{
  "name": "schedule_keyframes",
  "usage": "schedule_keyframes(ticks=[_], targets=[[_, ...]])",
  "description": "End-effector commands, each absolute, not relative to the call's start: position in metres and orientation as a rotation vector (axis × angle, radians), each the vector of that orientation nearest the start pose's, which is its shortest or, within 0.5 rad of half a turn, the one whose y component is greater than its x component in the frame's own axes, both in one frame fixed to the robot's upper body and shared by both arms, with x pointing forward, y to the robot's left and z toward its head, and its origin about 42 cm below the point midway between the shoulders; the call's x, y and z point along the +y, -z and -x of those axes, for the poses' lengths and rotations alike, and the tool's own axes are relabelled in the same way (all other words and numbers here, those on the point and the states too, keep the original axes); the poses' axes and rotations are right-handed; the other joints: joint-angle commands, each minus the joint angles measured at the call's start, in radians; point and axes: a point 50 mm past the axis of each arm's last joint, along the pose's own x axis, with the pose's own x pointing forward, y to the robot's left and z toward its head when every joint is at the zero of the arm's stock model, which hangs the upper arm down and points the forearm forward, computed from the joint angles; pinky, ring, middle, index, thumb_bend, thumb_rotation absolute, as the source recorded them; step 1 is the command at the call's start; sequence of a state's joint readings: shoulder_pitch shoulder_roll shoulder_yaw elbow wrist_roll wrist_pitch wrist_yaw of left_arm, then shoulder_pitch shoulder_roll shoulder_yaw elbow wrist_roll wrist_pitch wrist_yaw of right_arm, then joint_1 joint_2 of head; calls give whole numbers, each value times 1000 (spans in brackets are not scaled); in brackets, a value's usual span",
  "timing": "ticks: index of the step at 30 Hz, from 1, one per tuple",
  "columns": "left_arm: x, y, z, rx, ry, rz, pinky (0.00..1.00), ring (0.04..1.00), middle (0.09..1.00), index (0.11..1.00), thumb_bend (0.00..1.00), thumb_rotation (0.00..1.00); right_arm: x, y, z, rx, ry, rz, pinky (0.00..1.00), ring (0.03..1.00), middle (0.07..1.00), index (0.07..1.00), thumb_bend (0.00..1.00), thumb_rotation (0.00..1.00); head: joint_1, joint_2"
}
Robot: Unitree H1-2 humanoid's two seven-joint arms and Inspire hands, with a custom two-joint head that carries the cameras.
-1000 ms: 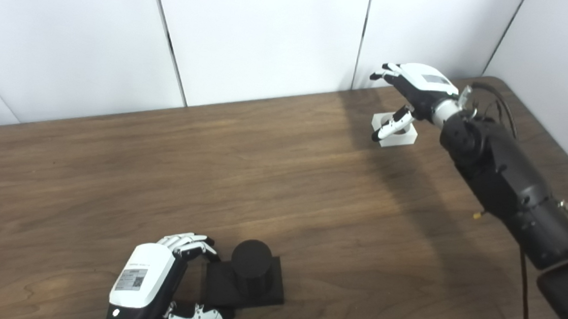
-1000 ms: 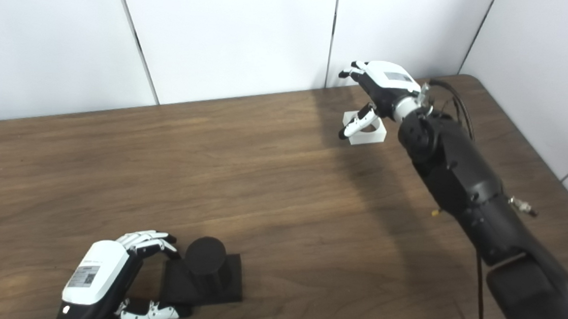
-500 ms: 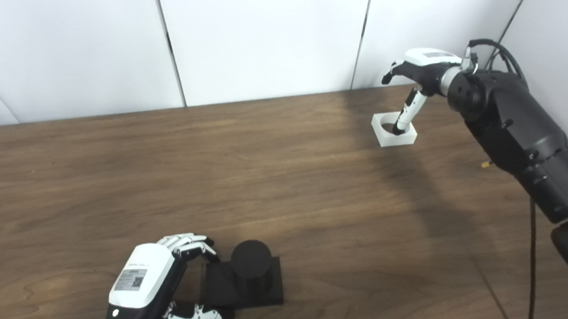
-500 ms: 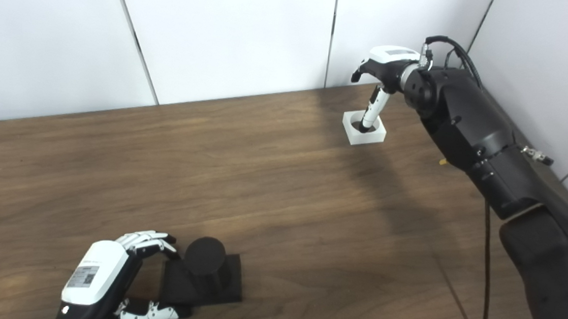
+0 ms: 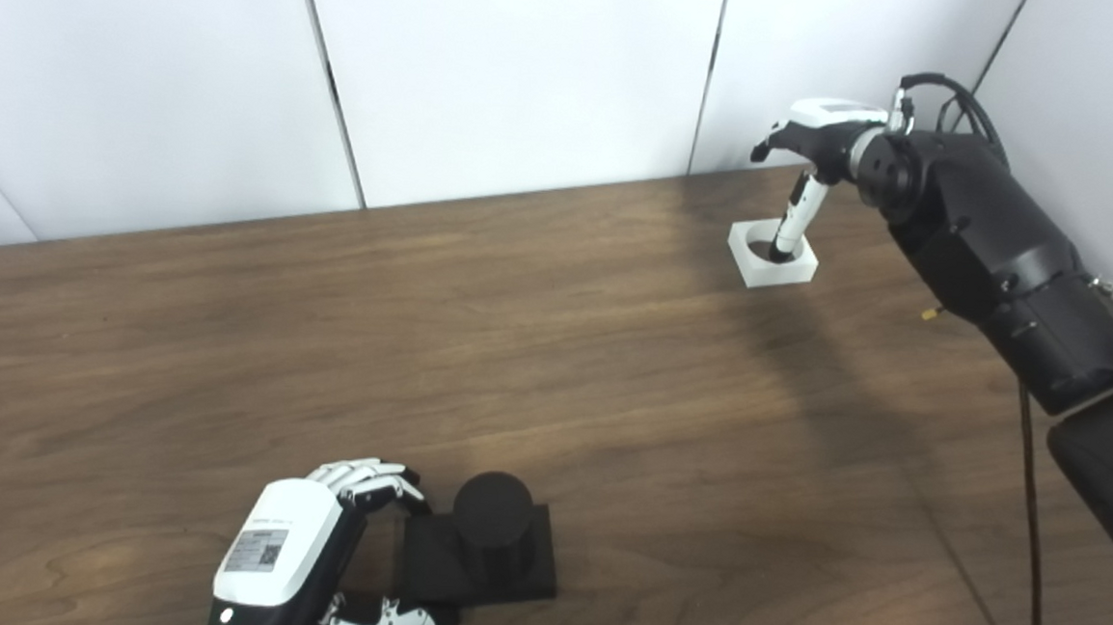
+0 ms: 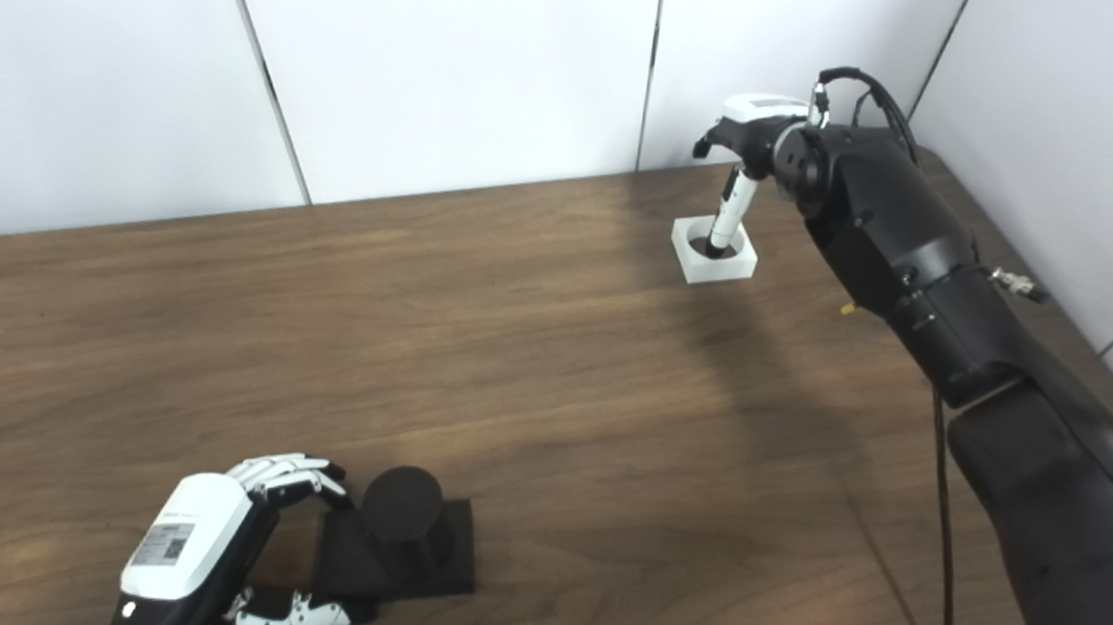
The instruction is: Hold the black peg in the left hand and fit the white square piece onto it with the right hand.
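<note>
The black peg (image 5: 493, 516), a short cylinder on a square black base (image 5: 526, 573), stands near the table's front left. My left hand (image 5: 295, 553) sits at the base's left side, fingers curled over its far corner and thumb (image 5: 393, 619) along its near edge, gripping it. At the far right lies the white square piece (image 5: 779, 272), flat on the table with its round hole facing up. My right hand (image 5: 823, 136) hovers above it, palm down. One digit (image 5: 794, 216) points straight down into the hole; the other fingers (image 5: 768, 144) spread beyond the piece without touching it.
The brown wooden table (image 5: 517, 329) stretches between the two pieces. White wall panels (image 5: 513, 78) close off the back and right sides. A black cable (image 5: 1026, 534) hangs from my right forearm near the table's right edge.
My right hand has shifted and turned palm-down over the white piece, and one digit has swung down into its hole. The left hand and the peg have stayed put.
</note>
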State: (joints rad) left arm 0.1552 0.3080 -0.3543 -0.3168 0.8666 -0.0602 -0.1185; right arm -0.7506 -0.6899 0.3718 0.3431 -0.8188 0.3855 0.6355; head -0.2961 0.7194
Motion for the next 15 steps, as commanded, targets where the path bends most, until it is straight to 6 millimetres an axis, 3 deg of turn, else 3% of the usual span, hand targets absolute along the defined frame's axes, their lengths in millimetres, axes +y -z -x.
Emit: schedule_keyframes(ticks=[1, 15], targets=[[201, -114, -201, -191, 510, -1119, 794, 797, 755, 489, 516, 45, -357, -324, -490, 345, -114, 1550, 1000, 1000, 997, 880, 990, 185, 16, 3], [198, -114, -201, -229, 477, -1112, 805, 803, 747, 489, 517, 46, -355, -307, -493, 408, -146, 1585, 1000, 1000, 995, 871, 987, 218, 20, 3]])
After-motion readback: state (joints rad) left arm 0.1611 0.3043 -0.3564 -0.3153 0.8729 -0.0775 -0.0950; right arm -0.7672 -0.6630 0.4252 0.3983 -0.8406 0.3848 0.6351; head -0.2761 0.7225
